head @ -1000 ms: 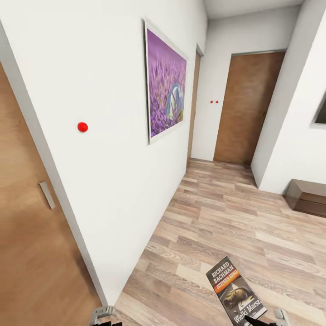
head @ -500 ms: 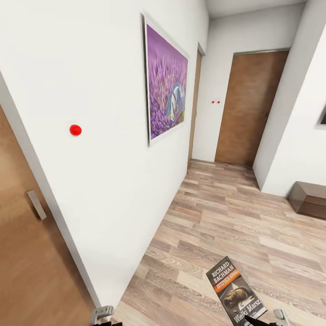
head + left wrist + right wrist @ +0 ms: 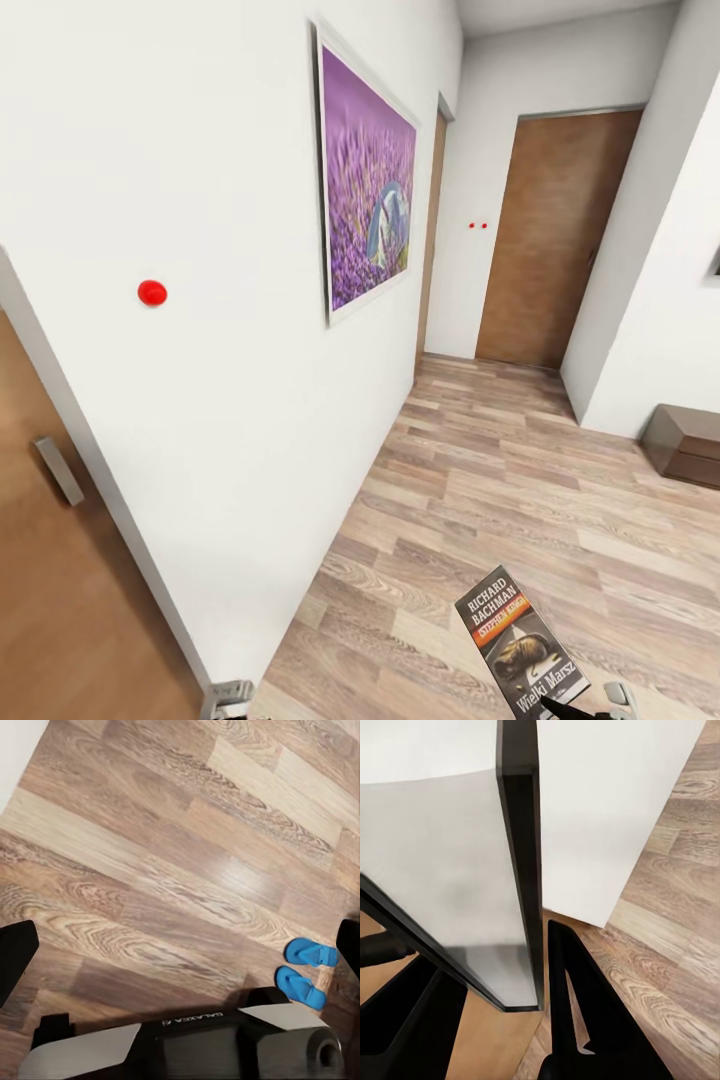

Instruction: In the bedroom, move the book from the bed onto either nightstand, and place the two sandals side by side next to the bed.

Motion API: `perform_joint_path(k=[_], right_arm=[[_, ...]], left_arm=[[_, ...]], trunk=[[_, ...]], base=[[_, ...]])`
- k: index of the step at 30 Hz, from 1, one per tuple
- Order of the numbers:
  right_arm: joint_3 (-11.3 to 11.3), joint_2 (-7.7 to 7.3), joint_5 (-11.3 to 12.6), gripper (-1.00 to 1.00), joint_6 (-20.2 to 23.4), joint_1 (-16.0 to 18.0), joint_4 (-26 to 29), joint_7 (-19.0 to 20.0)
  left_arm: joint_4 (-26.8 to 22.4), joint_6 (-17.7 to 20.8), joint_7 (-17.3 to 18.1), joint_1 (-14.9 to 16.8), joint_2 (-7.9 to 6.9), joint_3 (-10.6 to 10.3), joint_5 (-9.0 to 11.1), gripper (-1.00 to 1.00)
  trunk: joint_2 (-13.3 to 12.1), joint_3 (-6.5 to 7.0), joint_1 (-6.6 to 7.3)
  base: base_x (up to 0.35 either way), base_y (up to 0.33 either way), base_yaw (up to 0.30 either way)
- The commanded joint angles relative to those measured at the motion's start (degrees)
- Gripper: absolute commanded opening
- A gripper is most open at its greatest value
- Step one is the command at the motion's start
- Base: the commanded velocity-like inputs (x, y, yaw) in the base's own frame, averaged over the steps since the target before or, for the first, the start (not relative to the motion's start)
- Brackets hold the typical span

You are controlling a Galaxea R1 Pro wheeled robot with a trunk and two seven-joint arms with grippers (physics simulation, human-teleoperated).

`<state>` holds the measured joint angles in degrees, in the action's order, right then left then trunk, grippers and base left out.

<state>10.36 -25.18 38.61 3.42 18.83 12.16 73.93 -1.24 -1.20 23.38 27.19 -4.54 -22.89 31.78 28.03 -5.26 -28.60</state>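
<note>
Right gripper (image 3: pixel 536 967) pinches book (image 3: pixel 520 645) (upright); floor (image 3: pixel 520 480) open ahead.

The right pincer (image 3: pixel 585 712) grips the book (image 3: pixel 520 640) by its lower end, the book standing up ahead of it over the floor (image 3: pixel 520 480). The wall (image 3: pixel 220 400) with the picture (image 3: pixel 365 215) runs to its left. The sandals (image 3: pixel 306 967) lie side by side on the floor below the left pincer (image 3: pixel 180 945).

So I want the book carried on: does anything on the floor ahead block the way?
Nothing visible does. The right gripper holds the book over bare wood floor; a low dark brown cabinet sits against the wall at the head view's right.
</note>
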Motion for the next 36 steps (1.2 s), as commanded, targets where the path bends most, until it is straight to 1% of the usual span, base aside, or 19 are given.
perform_joint_path(k=[1,3,5,9,13,31,36], right_arm=[[0.45,-0.05,0.59,-1.00,0.36,0.06,0.02,0.14],[0.45,-0.05,0.59,-1.00,0.36,0.05,0.01,0.15],[0.45,-0.05,0.59,-1.00,0.36,0.06,0.02,0.16],[0.45,-0.03,0.59,-1.00,0.36,0.06,0.01,0.16],[0.45,-0.04,0.59,-1.00,0.36,0.03,0.01,0.15],[0.42,-0.05,0.59,-1.00,0.29,0.04,0.01,0.16],[0.44,-0.05,0.59,-1.00,0.29,0.04,0.02,0.16]], left_arm=[[0.06,-0.10,0.18,0.05,0.10,-0.48,-1.13,1.00],[0.08,-0.06,0.18,0.05,0.44,-0.49,-4.12,1.00],[0.09,-0.09,0.18,0.05,0.65,-0.49,-6.22,1.00],[0.09,-0.11,0.17,-0.05,0.74,-0.49,-7.52,1.00],[0.09,-0.14,0.17,-0.11,0.75,-0.49,-7.79,1.00],[0.09,-0.21,0.17,-0.12,0.67,-0.40,-7.80,1.00],[0.09,-0.21,0.17,-0.12,0.67,-0.40,-7.85,1.00]], trunk=[[0.11,-0.11,-0.04],[0.11,-0.11,-0.04],[0.11,-0.11,-0.04],[0.11,-0.11,-0.04],[0.11,-0.11,-0.04],[0.11,-0.11,-0.04],[0.11,-0.11,-0.04]], base=[[0.068,0.000,0.000],[0.036,0.000,0.000],[0.040,0.000,0.000],[0.170,0.000,0.000],[0.286,0.000,0.000],[0.302,0.000,0.000],[0.148,0.000,0.000]])
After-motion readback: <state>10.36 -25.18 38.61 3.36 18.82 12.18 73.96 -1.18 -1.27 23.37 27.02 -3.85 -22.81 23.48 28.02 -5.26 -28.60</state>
